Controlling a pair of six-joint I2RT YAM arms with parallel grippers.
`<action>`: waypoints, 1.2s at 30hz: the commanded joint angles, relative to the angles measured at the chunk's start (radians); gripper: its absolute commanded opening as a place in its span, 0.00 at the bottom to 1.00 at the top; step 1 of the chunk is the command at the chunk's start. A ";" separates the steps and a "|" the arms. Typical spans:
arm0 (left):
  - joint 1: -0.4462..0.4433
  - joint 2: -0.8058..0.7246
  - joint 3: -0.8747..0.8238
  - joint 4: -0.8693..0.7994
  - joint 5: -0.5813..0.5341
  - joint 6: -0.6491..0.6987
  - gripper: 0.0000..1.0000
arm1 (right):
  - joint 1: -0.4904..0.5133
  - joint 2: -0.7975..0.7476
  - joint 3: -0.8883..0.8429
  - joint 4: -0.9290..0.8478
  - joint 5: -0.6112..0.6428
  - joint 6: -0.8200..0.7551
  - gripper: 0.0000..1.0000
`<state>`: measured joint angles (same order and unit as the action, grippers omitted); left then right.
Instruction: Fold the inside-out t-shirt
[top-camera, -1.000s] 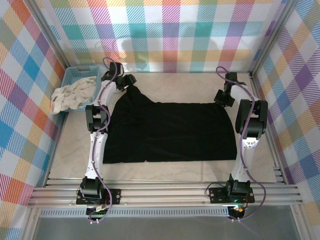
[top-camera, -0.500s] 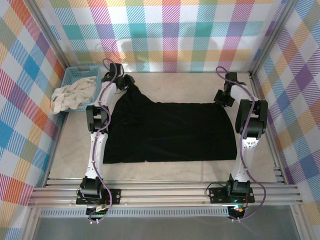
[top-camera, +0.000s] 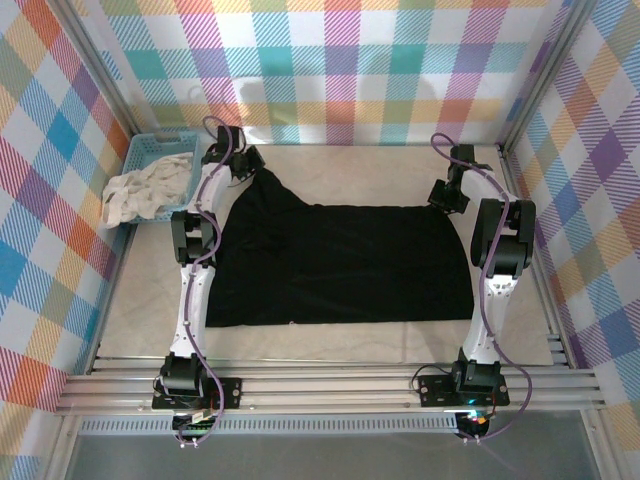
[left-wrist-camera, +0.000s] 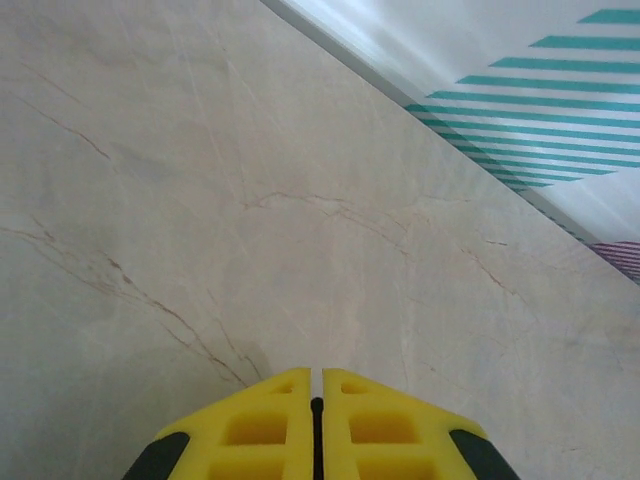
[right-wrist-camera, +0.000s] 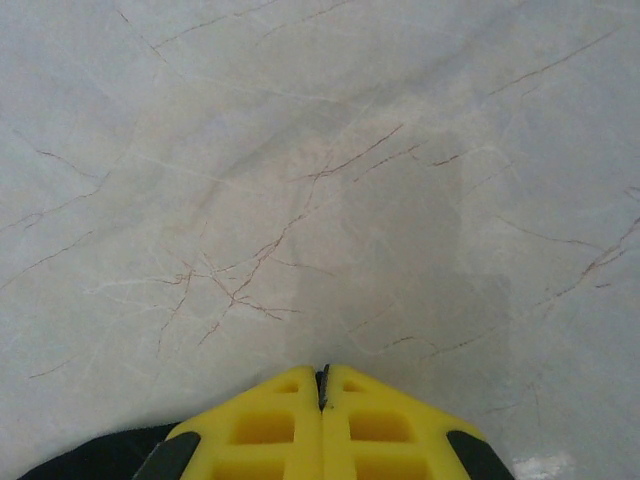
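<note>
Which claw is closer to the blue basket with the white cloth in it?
The left claw: it sits just beside the blue basket, at the black t-shirt's far corner. The right claw is across the table, at the shirt's other far corner.

Both arms stretched forward; left gripper (left-wrist-camera: 317, 372) jaws pressed together; right gripper (right-wrist-camera: 322, 368) likewise.

Black shirt (top-camera: 340, 265) flat on the table (top-camera: 350, 170), left gripper (top-camera: 255, 165) and right gripper (top-camera: 445, 200) each pinching a far corner, blue basket (top-camera: 150, 145) off left.
</note>
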<state>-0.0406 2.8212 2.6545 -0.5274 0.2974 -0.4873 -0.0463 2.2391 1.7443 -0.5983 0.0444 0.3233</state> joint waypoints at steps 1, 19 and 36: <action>0.018 -0.073 0.038 -0.017 -0.016 0.048 0.05 | -0.003 -0.038 0.005 0.010 0.020 -0.023 0.00; 0.019 -0.632 -0.469 -0.201 -0.077 0.102 0.01 | -0.006 -0.347 -0.340 0.263 0.051 -0.081 0.00; 0.086 -1.342 -1.243 -0.312 -0.062 0.054 0.00 | -0.008 -0.595 -0.610 0.242 0.241 -0.101 0.00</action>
<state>0.0200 1.5497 1.4654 -0.7818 0.2043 -0.4328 -0.0463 1.6951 1.1690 -0.3119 0.2321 0.2169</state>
